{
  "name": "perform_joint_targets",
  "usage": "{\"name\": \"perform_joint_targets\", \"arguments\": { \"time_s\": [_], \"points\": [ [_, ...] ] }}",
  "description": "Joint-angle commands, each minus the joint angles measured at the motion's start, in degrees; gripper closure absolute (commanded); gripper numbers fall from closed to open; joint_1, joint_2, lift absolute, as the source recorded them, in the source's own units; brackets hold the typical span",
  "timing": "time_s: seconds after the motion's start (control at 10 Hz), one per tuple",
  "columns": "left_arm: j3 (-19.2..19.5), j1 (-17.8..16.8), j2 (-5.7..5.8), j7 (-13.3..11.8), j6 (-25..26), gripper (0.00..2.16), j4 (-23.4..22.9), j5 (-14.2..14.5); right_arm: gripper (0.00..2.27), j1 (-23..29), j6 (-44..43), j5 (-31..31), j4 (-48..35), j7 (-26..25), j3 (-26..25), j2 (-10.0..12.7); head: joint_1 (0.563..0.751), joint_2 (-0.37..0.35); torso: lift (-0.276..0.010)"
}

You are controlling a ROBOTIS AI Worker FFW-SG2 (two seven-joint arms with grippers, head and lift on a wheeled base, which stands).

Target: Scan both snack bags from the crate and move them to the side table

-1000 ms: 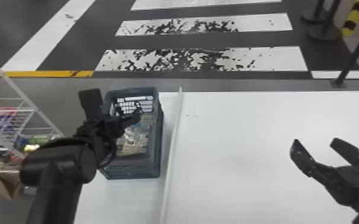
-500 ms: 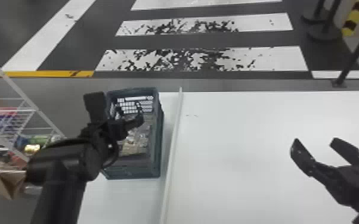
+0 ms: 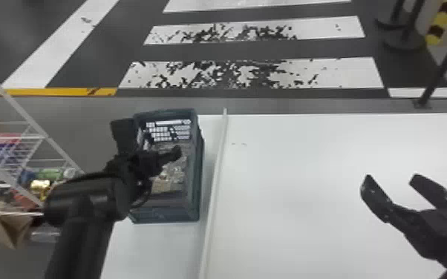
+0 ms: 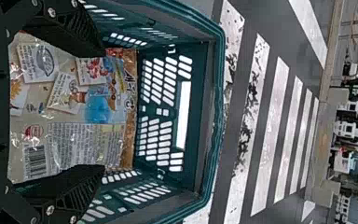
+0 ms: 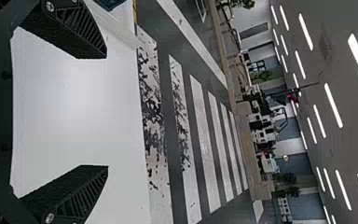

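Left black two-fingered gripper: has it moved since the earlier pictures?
Yes. In the head view, the left gripper moved right, farther over the teal plastic crate.

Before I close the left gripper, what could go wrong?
Judging from here:
1. The left gripper is open above the crate, its fingers not yet between the side walls; a sideways shift on the way down could snag one.
2. The snack bag looks glossy and creased, so a shallow pinch may slip.
3. Its barcode faces the wrist camera; squeezing could wrinkle the film and spoil the scan.
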Motion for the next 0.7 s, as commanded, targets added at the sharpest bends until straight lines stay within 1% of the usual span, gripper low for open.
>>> {"name": "perform_joint_targets", "arguments": {
  "time_s": [0.0,0.4,0.6],
  "points": [
    [-1.01,-1.71,-0.1,-0.02,0.02,0.15,1.73,-1.0,0.09,0.31,0.0,-0.44,0.0,0.0,-0.34,0.14,0.695,0.17,-0.029],
    [-2.51,-6.36,-0.45,0.07,0.37,0.16,7.53,-2.85,0.09,0.84,-0.35,-1.59,-0.35,0.09,-0.78,0.14,0.695,0.153,-0.029],
    [-2.86,-7.51,-0.54,-0.11,0.37,0.16,9.81,-3.38,0.09,1.1,-0.35,-1.85,-0.7,0.09,-0.87,0.14,0.695,0.151,-0.029]
  ]
}}
